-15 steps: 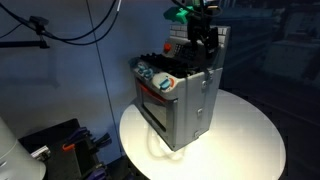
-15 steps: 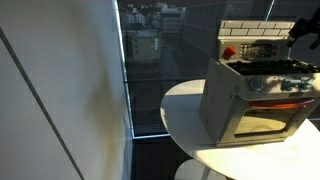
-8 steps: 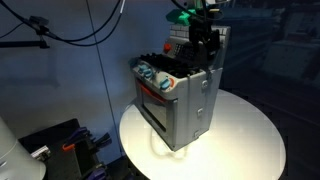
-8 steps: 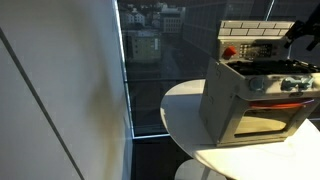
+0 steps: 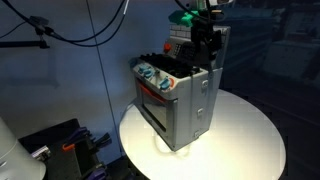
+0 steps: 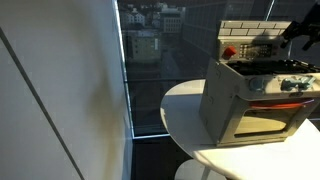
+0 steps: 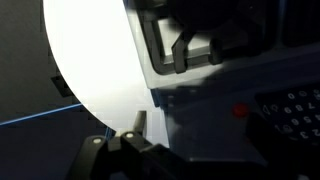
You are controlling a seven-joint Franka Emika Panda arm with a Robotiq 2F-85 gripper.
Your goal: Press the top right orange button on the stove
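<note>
A grey toy stove (image 5: 178,95) stands on a round white table (image 5: 245,145); it also shows in an exterior view (image 6: 250,100). A red-orange button (image 6: 229,52) sits on its upright back panel, and it is also in the wrist view (image 7: 240,111). My gripper (image 5: 206,45) hangs just above the stove's back panel and is cut off by the frame edge in an exterior view (image 6: 302,30). In the dark wrist view both fingers show, one at lower left and one at lower right. The gripper (image 7: 198,135) looks open and empty, and touches no button that I can see.
Black cables (image 5: 95,25) hang behind the stove. A window (image 6: 150,60) with a city view lies beyond the table. Dark equipment (image 5: 60,145) sits low beside the table. The stove's oven door (image 5: 155,105) faces the table edge.
My gripper has shifted only slightly over the stove's back panel. The stove has not moved.
</note>
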